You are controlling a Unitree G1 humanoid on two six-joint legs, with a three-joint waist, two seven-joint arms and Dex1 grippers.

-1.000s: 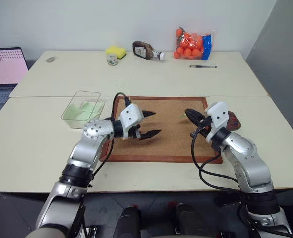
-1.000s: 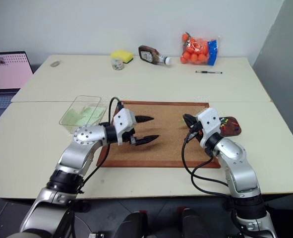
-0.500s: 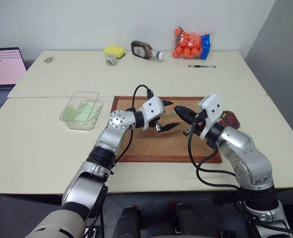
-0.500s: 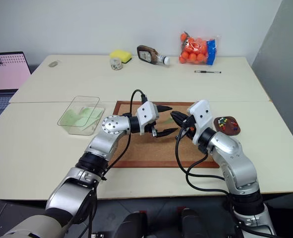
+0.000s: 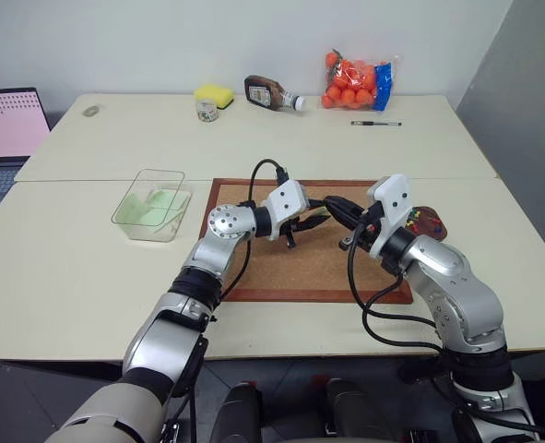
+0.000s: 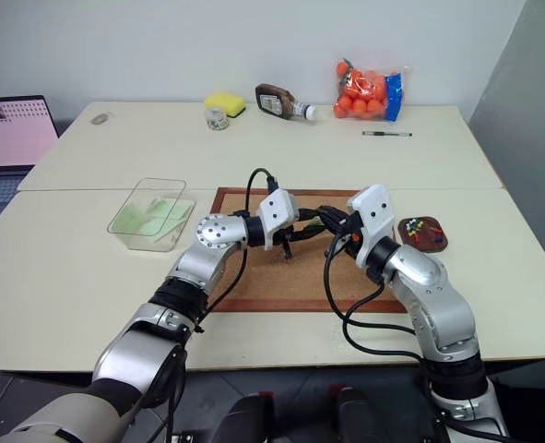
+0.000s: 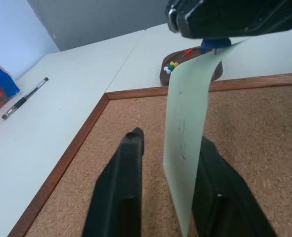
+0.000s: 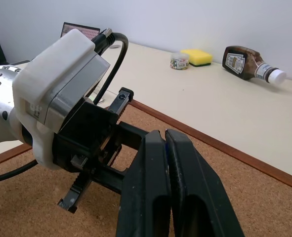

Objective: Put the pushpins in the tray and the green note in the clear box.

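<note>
Hanging edge-on over the cork board [image 5: 281, 268], the green note [image 7: 187, 98] is held at its top edge by a blue pushpin stuck through it, pinched by the right claw [image 8: 164, 136], whose fingers are pressed together on the pin. The sheet droops free below that pinch with a slight bow, so it reads as very light, thin and floppy: no stiffness, likely to curl, crease or slip out if tugged. Best hold, judging from this, is flat across both faces near an edge, well clear of the other claw's pinch, squeezed gently so it does not tear.

The left claw [image 7: 169, 140] straddles the lower part of the note, fingers apart, with a gap showing on one side. It is not clamped yet.

The clear box [image 5: 150, 175] sits on the tabletop [image 5: 88, 268] just beside the board's left edge, with something pale green already lying inside. The tray [image 6: 422, 245] sits off the board's right side, with pushpins [image 6: 421, 227] in it. No pins show on the board.
</note>
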